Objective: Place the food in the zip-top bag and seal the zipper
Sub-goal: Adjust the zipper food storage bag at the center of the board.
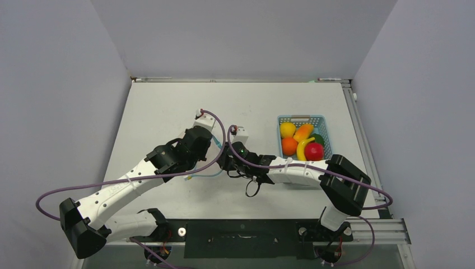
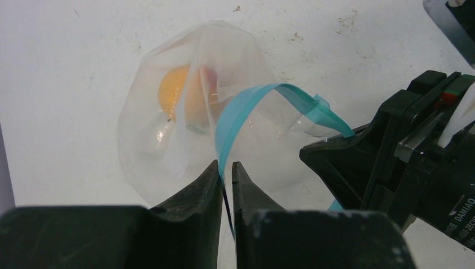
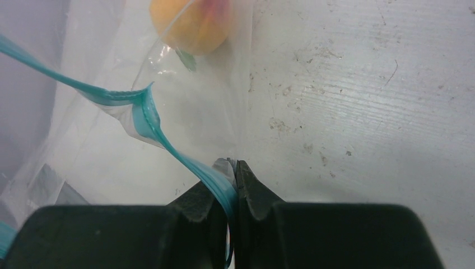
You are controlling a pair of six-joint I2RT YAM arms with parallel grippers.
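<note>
The clear zip-top bag (image 2: 168,140) lies on the white table with an orange-yellow piece of food (image 2: 178,92) inside it, also seen as a blushed round fruit (image 3: 190,25). Its teal zipper (image 2: 269,92) arcs up between both grippers. My left gripper (image 2: 226,168) is around one stretch of the zipper, its jaws a hair apart. My right gripper (image 3: 232,168) is shut tight on the zipper (image 3: 145,112) near the bag's corner. In the top view both grippers meet mid-table, left gripper (image 1: 215,152) and right gripper (image 1: 228,161), hiding most of the bag.
A light blue basket (image 1: 301,118) stands to the right of the grippers, holding an orange (image 1: 289,145), a yellow round (image 1: 287,129), a red fruit (image 1: 313,151), a banana (image 1: 303,148) and a green one (image 1: 320,138). The right forearm lies across the basket's near edge.
</note>
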